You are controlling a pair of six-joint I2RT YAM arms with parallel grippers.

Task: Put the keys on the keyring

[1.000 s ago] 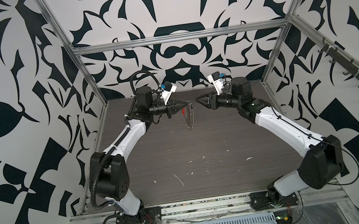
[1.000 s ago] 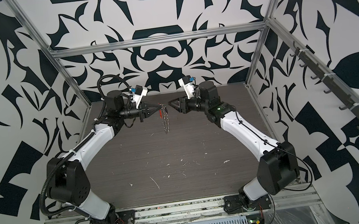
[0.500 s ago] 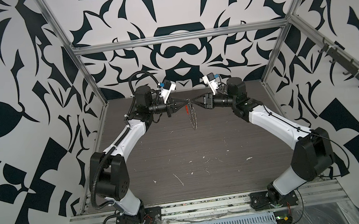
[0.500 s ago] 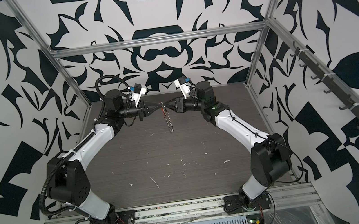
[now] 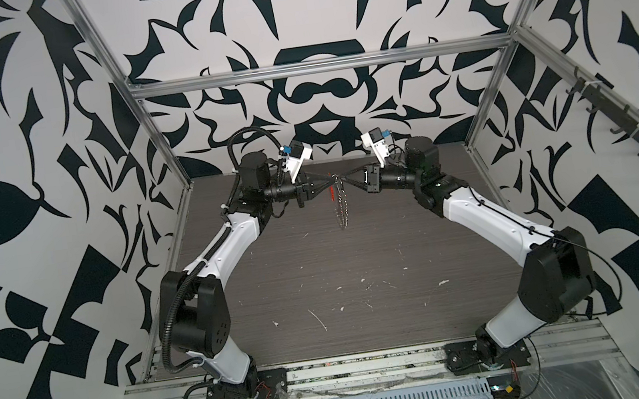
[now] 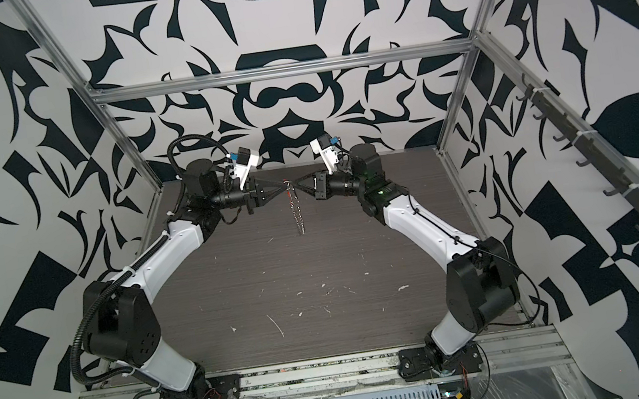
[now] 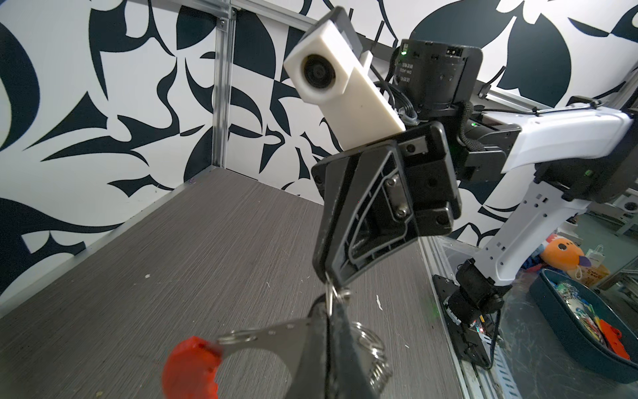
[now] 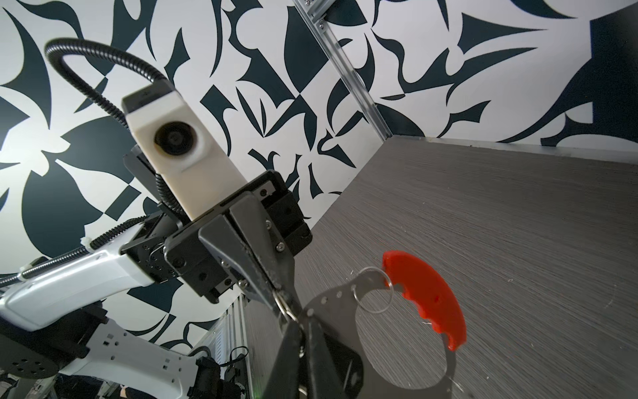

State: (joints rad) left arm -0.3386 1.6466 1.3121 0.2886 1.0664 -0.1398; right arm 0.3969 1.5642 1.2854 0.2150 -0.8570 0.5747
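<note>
Left gripper [image 5: 330,185] and right gripper [image 5: 345,182] meet tip to tip in the air over the table's [image 5: 362,279] 12 o'clock end. Both have their fingers pressed together, each pinching the small silver keyring [image 7: 336,295] between them. The chain [image 5: 342,210] hangs from there toward 6 o'clock in both top views. The red plastic piece [image 8: 426,297] dangles beside it on a curved metal plate [image 7: 269,336]. The key can't be made out.

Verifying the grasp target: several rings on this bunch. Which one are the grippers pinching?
The thicker keyring, caught between the left gripper and right gripper tips. The thin wire ring by the red plastic piece hangs free.
</note>
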